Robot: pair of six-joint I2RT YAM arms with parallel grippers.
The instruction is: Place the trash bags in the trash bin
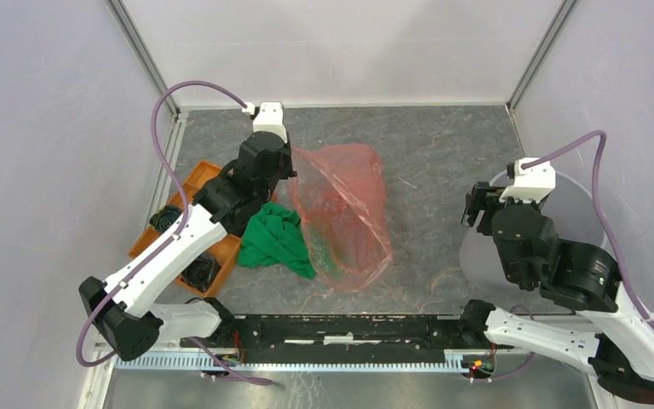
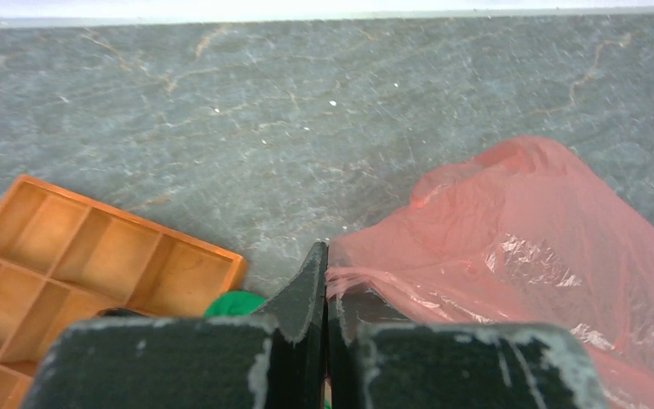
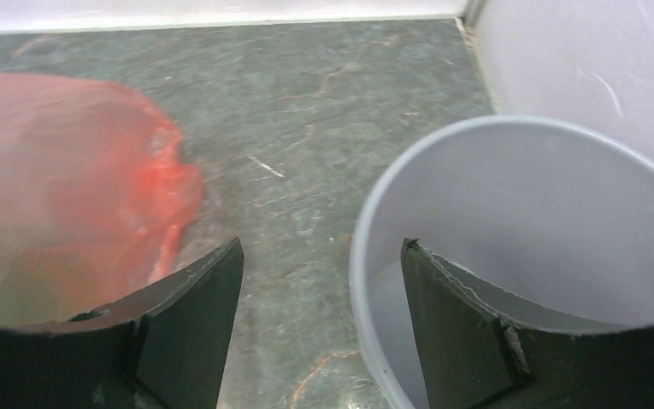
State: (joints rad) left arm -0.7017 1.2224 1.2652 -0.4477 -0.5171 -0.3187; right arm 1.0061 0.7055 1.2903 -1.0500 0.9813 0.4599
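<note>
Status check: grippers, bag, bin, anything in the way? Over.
Left gripper shut on trash bag edge. Right gripper open, astride trash bin rim. Bag on table, not in bin. Green cloth against bag.

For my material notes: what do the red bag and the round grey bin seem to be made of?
The translucent red-pink film bag looks like thin glossy plastic: creases and highlights show. The round grey-white bin looks like smooth translucent plastic, probably moulded.
</note>
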